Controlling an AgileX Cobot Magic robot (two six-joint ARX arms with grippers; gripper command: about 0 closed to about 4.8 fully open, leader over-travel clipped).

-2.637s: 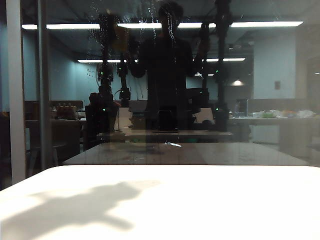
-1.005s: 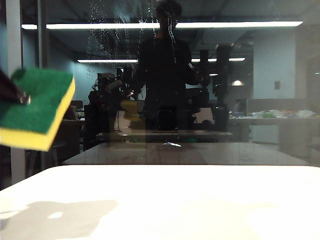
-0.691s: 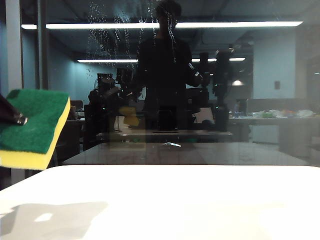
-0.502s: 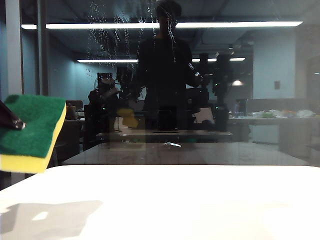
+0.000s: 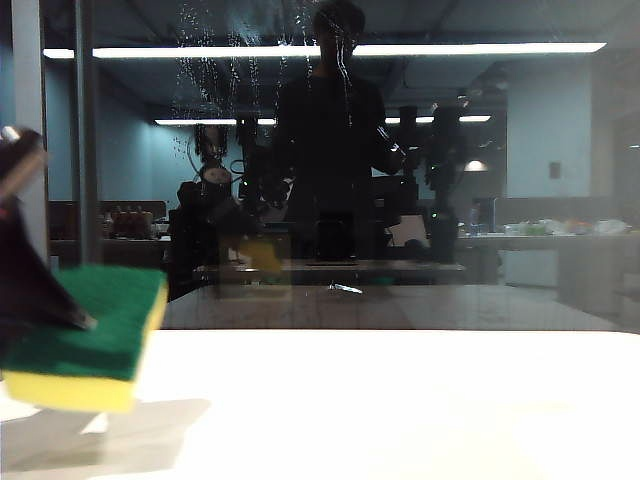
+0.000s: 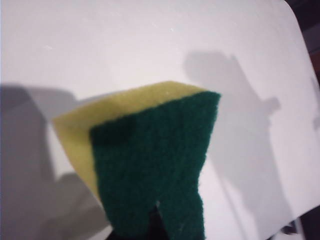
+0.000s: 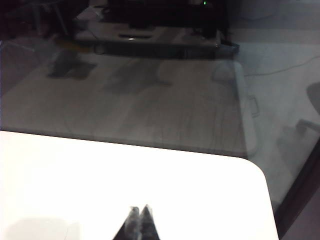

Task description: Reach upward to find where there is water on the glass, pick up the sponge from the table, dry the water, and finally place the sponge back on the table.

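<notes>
Left claw (image 5: 70, 322) clamped on sponge (image 5: 85, 335), low over the surface (image 5: 400, 400) at about 8 o'clock in the exterior view. Water (image 5: 205, 75) streaks remain on glass (image 5: 560, 150). Right claw (image 7: 139, 212) together, empty. Judged: put-down step; next, lower, unclamp.

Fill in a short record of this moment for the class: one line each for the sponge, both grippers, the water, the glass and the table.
sponge: rectangular yellow foam sponge with dark green scouring layer, held just above the table, not resting on it
left gripper: left gripper, shut on the sponge, low at the exterior view's left edge
right gripper: right gripper, shut, holding nothing, above the table near the glass
water: thin whitish streaks and droplets, high on the pane
glass: large dark reflective pane
table: wide white smooth tabletop
</notes>
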